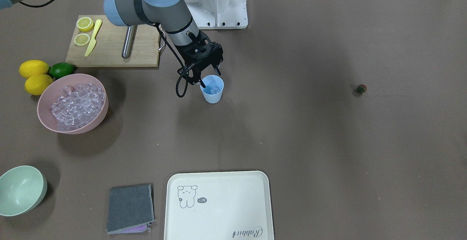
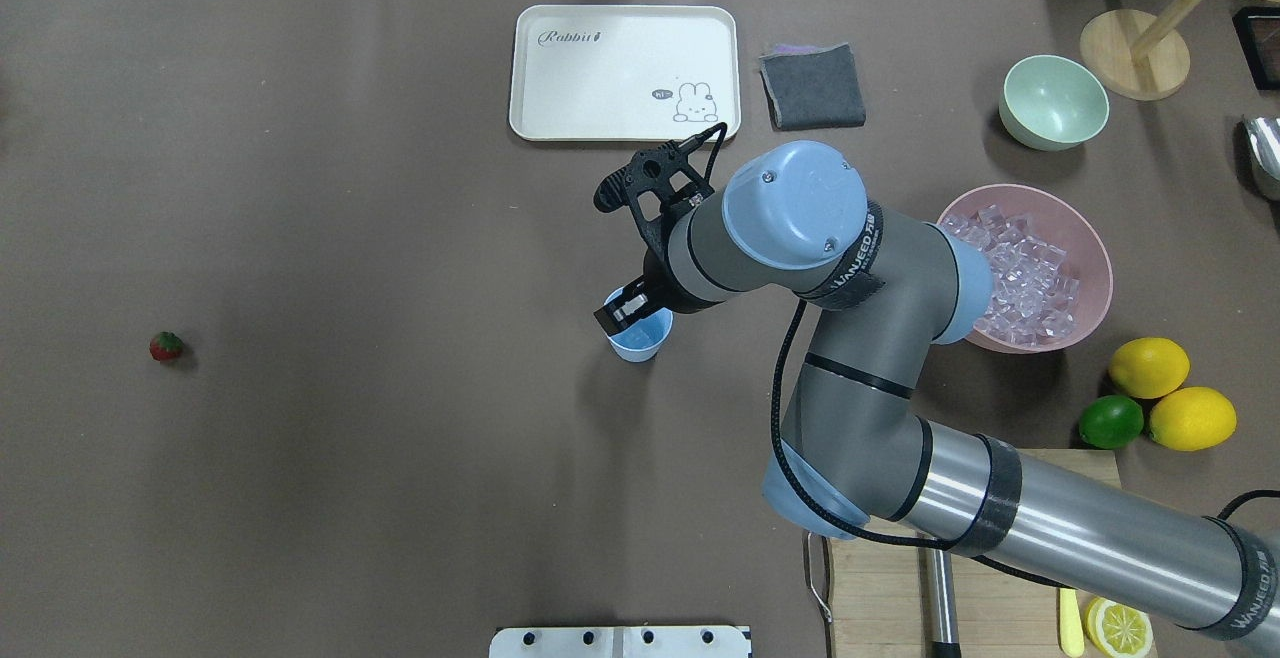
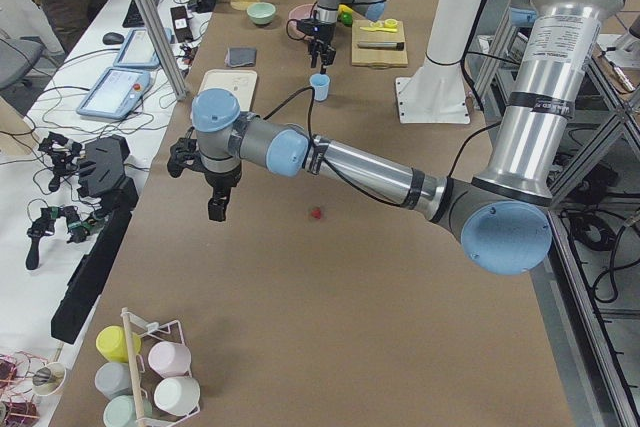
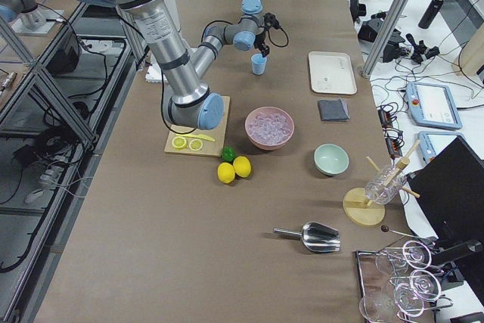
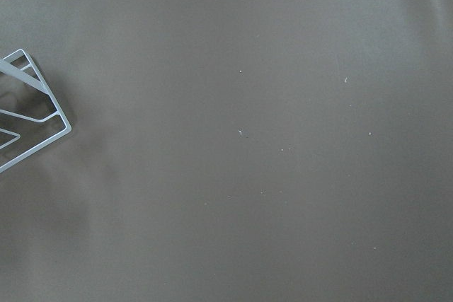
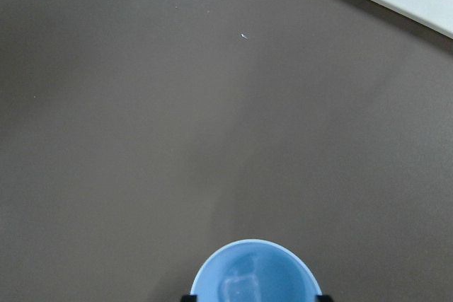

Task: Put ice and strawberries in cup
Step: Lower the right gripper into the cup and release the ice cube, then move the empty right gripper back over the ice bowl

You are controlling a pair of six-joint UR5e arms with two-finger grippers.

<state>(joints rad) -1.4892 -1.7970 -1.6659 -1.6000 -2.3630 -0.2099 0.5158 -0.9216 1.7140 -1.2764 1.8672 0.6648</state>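
The right gripper point(image 1: 211, 79) hangs directly over the light-blue cup point(image 1: 212, 96), jaws spread and grasping nothing. One ice cube point(image 1: 215, 89) lies inside the cup, and the other ice point(image 1: 76, 101) fills the pink bowl point(image 1: 96, 123). The strawberry point(image 1: 361, 89) lies alone on the brown table point(image 1: 292, 130), well apart from the cup; whether the left gripper point(image 3: 217, 209) is released or clenched cannot be told.
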